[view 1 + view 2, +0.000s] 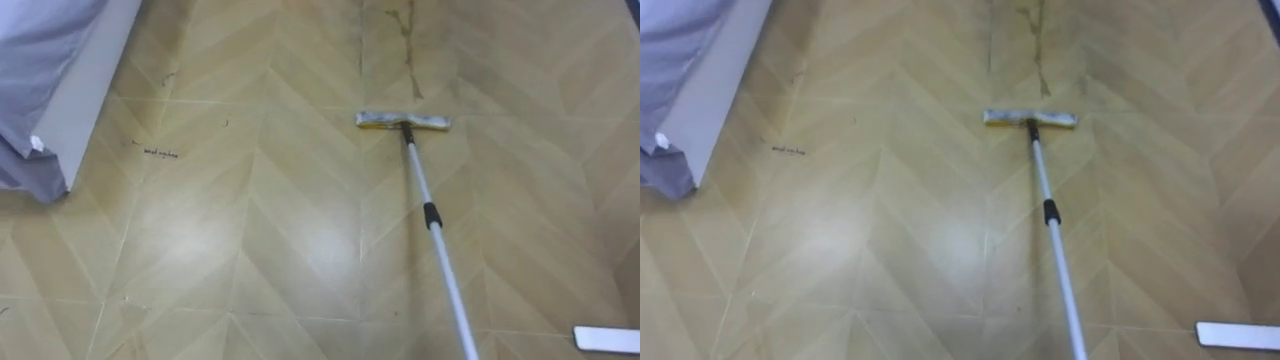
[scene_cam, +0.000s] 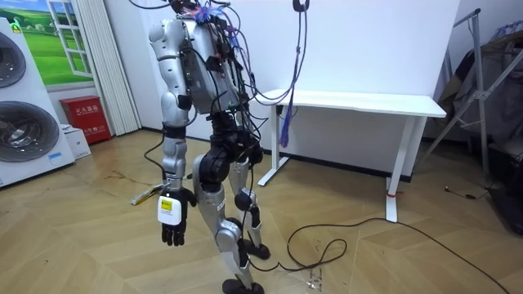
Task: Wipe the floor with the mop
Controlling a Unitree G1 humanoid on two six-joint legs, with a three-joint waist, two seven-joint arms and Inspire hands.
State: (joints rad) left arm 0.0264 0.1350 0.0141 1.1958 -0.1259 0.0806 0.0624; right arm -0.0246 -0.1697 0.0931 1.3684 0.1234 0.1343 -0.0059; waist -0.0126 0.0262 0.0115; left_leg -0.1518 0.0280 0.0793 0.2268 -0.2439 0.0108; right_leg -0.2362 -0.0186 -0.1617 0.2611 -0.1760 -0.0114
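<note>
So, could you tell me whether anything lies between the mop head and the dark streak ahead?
Nothing visible does: only bare floor separates the mop head from the dark streak; the white furniture stands off to the left.

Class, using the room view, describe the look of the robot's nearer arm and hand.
The left arm is silver-grey, built of rounded segments with black joints. The left hand is black, with a white tag marked yellow at its back. Dark cables run beside the shoulder.
</note>
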